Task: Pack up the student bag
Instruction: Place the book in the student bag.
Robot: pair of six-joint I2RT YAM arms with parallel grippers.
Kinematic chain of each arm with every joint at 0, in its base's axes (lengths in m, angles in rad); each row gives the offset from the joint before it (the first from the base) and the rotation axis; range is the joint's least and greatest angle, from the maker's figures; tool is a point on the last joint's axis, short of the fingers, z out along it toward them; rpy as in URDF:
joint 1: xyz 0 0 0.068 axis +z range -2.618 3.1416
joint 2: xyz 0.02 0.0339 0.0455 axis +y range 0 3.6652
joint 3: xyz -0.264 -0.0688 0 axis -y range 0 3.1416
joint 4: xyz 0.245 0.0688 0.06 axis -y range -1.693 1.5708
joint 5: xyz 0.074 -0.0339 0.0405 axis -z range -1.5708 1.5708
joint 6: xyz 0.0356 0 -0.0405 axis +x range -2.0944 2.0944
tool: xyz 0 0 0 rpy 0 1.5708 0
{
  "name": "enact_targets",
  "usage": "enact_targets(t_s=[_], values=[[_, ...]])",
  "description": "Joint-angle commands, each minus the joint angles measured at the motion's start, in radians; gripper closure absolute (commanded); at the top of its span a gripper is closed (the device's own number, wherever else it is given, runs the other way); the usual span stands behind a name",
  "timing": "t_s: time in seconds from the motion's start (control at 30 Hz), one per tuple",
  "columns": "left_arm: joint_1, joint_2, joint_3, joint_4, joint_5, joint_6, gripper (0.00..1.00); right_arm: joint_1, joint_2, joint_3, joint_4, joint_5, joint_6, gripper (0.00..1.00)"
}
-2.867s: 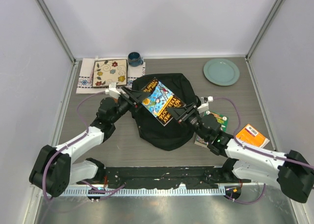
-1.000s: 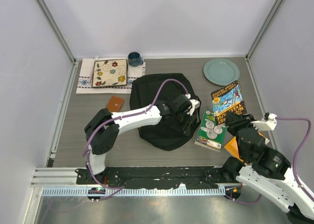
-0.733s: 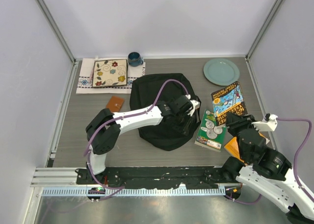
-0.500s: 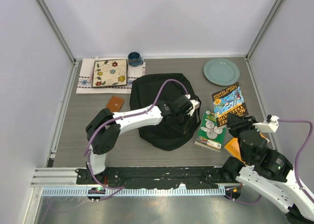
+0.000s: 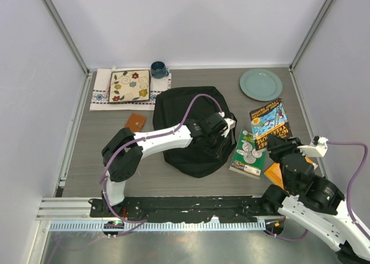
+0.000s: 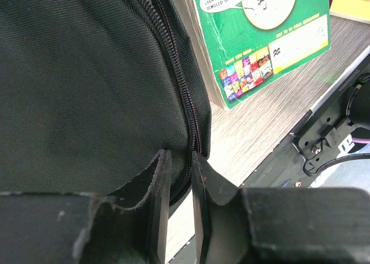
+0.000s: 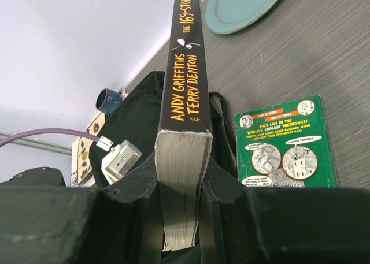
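The student bag point(image 5: 185, 111) is a black backpack lying flat mid-table. My left gripper point(image 5: 222, 141) reaches across to its right edge. In the left wrist view the gripper point(image 6: 180, 167) is partly open around the bag's zipper seam point(image 6: 176, 96), with the black fabric point(image 6: 87, 73) filling the left of the view. My right gripper point(image 5: 277, 142) is shut on a book with a colourful cover point(image 5: 270, 119), held right of the bag. In the right wrist view the gripper point(image 7: 180, 166) clamps that book's black spine point(image 7: 185, 73) edge-on, with the bag point(image 7: 139, 108) beyond it.
A green book point(image 5: 250, 154) lies against the bag's right side. An orange book point(image 5: 273, 173) is partly under my right arm. A green plate point(image 5: 261, 84) sits back right. A blue mug point(image 5: 158, 69), a patterned tile on a cloth point(image 5: 129, 86) and a brown card point(image 5: 136, 122) lie left.
Earlier both grippers held the colourful book over the bag. Now the right one alone holds it right of the bag, and the left one is at the bag's right edge. In the last second the book barely moved.
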Motion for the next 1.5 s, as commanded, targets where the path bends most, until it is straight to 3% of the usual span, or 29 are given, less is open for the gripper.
enact_targets(t_s=[0.0,0.2,0.5,0.8,0.93,1.13,1.23,1.37,1.47], values=[[-0.015,0.011,0.042,-0.006,-0.018,-0.004,0.75,0.0,-0.014,0.009,0.062,0.047,0.035,0.99],[-0.041,0.027,0.073,-0.042,-0.096,0.015,0.75,0.0,-0.02,0.003,0.061,0.05,0.036,0.98],[-0.086,0.05,0.118,-0.107,-0.249,0.041,1.0,0.0,-0.017,0.001,0.062,0.05,0.04,0.98],[-0.092,-0.004,0.118,-0.11,-0.398,0.047,1.0,0.0,-0.019,0.003,0.045,0.055,0.043,0.98],[-0.089,-0.036,0.141,-0.119,-0.539,0.059,1.0,0.002,-0.014,0.004,0.007,0.05,0.058,0.98],[-0.057,-0.08,0.19,-0.122,-0.564,0.073,1.0,0.0,-0.037,0.003,-0.068,0.018,0.084,0.98],[-0.044,-0.084,0.2,-0.119,-0.472,0.077,1.0,0.0,-0.059,-0.002,-0.096,0.014,0.101,0.98],[-0.044,-0.074,0.178,-0.085,-0.345,0.036,0.52,0.0,-0.082,-0.006,-0.109,0.024,0.113,0.98],[-0.044,-0.058,0.161,-0.044,-0.283,-0.025,0.44,0.0,-0.08,-0.002,-0.109,0.026,0.113,0.98]])
